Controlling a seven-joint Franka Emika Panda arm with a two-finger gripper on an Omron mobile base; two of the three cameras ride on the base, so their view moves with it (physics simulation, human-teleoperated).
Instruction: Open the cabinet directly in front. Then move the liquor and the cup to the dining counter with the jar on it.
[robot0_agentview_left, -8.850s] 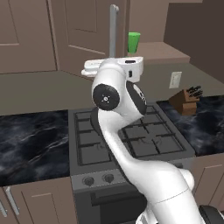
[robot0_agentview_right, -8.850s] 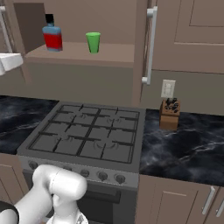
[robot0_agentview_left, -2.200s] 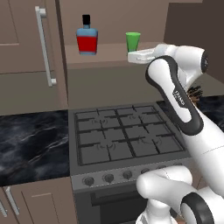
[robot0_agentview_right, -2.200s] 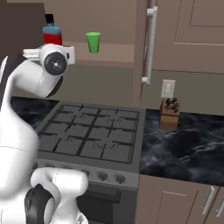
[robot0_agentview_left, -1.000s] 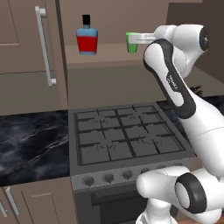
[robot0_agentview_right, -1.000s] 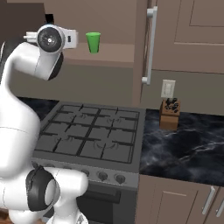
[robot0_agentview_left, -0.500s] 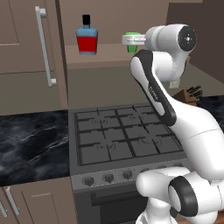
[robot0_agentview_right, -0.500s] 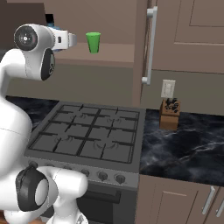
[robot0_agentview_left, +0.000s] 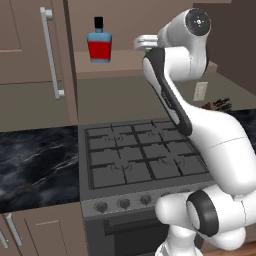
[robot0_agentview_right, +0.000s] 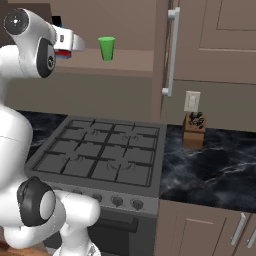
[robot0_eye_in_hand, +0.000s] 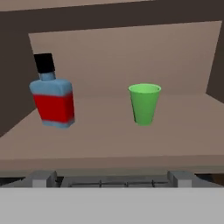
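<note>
The cabinet (robot0_agentview_left: 30, 50) stands open, its doors swung out to either side, the right one (robot0_agentview_right: 215, 40) with its bar handle edge-on. On its shelf (robot0_eye_in_hand: 109, 135) stand the liquor (robot0_eye_in_hand: 53, 98), at the left, and the green cup (robot0_eye_in_hand: 144, 104), at the right, well apart. My gripper (robot0_eye_in_hand: 111, 179) hovers in front of the shelf edge, level with it and facing in between the two, open with nothing between its fingertips (robot0_eye_in_hand: 41, 178). The liquor (robot0_agentview_left: 100, 42) shows left of the hand (robot0_agentview_left: 142, 42). The cup (robot0_agentview_right: 106, 48) stands just right of the hand (robot0_agentview_right: 67, 41). The dining counter and the jar are out of view.
A grey stove (robot0_agentview_left: 135, 160) lies below the cabinet, flanked by black marble worktop (robot0_agentview_left: 35, 165). A knife block (robot0_agentview_right: 194, 129) stands on the right worktop under a wall socket (robot0_agentview_right: 192, 101). Low cabinets with hinged doors (robot0_agentview_right: 200, 230) run beneath.
The arm's upper joints have swung up and the hand has shifted a little along the shelf front, in front of the cup in the left base view. Bottle and cup have not moved.
</note>
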